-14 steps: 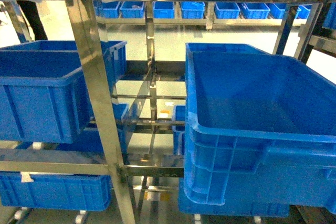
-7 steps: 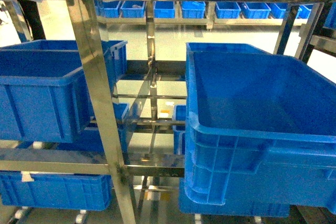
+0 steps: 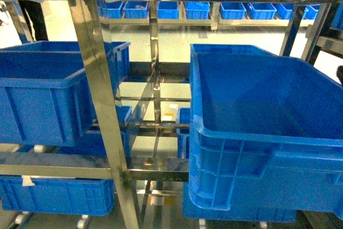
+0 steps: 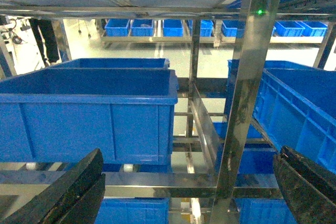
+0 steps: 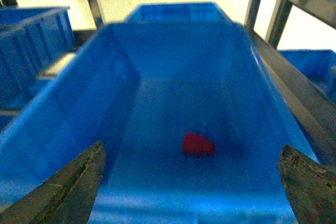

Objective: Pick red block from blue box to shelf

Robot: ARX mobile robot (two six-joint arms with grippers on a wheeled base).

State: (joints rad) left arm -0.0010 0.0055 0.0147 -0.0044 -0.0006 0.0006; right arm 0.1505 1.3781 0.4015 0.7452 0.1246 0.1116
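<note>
1. While the right gripper [image 5: 191, 192] hangs above the open top of the large blue plastic box [image 5: 68, 103], its two dark worn fingertips [image 5: 71, 182] stand wide apart at the lower corners of the right wrist view, holding nothing.
2. Between those fingertips, on the box floor, lies the small glossy red block [image 5: 198, 144], alone, apart from all four walls and nearer the right wall.
3. Left gripper [image 4: 184, 192]: spread open likewise, dark fingertips [image 4: 73, 187] at the lower corners of its own view, pointing level at the shiny stainless-steel shelf [image 4: 241, 98]; nothing held.
4. Neither gripper shows clearly in the head view.
5. Obstructions: a vertical steel post of the shelf stands directly ahead of the left gripper, with a dark blue ribbed crate [image 4: 89, 114] on the tier to its left.
6. Head view: the box [image 3: 268, 132] sits on the right of the shelf [image 3: 94, 79]; another blue crate [image 3: 40, 92] sits left of the post; more crates lie on the tier below.
7. Room: pale glossy floor, a far row of small blue bins [image 3: 198, 9] on a distant rack.
</note>
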